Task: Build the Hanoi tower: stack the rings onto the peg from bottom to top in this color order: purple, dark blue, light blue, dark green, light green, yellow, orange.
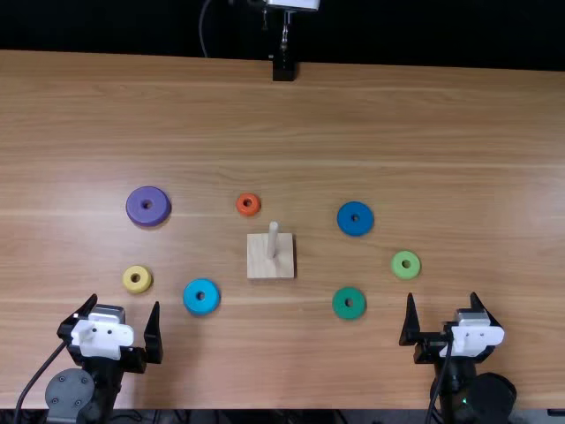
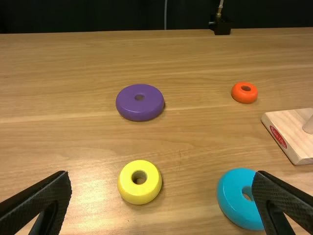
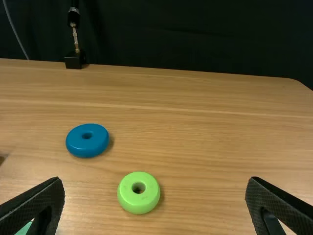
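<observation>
Light brown wooden table [image 1: 494, 159] is spread with seven loose rings, none yet stacked. At its near edge the left gripper [image 1: 125, 302] and right gripper [image 1: 441, 296] are held with fingers wide apart and nothing between them. Nearest lie the small dark green ring [image 1: 349, 313] and the flat light blue ring [image 1: 201, 307], then the thick yellow ring [image 1: 137, 287] and light green ring [image 1: 406, 272]. Yellow could be knocked if purple, due first, were approached too low from the left arm. Between the two sides stands the pale square wooden base [image 1: 258, 261] with its upright round peg [image 1: 273, 240]; if a ring were lowered off-centre, it could be caught on the tip and the base dragged. Farther off are the dark blue ring [image 1: 355, 229], the broad purple ring [image 1: 137, 205] and the little orange ring [image 1: 248, 212]. Purple could slip if gripped off its middle, and the blues could be swapped through similar hue. Beyond, a black stand [image 1: 283, 71] is set at the far edge.
</observation>
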Controlling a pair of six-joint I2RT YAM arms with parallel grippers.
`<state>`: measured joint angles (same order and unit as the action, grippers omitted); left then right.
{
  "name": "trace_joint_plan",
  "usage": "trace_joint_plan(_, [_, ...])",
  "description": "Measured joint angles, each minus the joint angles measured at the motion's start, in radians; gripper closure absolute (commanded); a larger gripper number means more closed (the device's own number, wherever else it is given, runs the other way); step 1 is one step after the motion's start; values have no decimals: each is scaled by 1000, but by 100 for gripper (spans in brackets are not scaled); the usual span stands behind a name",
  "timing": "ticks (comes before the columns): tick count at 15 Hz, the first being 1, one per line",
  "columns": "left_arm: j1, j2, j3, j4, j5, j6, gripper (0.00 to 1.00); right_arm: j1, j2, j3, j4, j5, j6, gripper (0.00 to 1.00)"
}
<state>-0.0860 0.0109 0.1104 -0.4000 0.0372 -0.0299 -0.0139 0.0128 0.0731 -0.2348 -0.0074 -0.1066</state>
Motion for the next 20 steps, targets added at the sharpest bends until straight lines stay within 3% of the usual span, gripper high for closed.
trace_joint_plan(13, [0, 0, 0, 0, 0, 0, 0, 0, 0, 0, 0, 0, 0, 0])
trace_joint_plan(16, [47, 0, 0, 0, 0, 0, 0, 0, 0, 0, 0, 0, 0, 0])
trace_joint_plan(20, [53, 0, 0, 0, 0, 0, 0, 0, 0, 0, 0, 0, 0, 0])
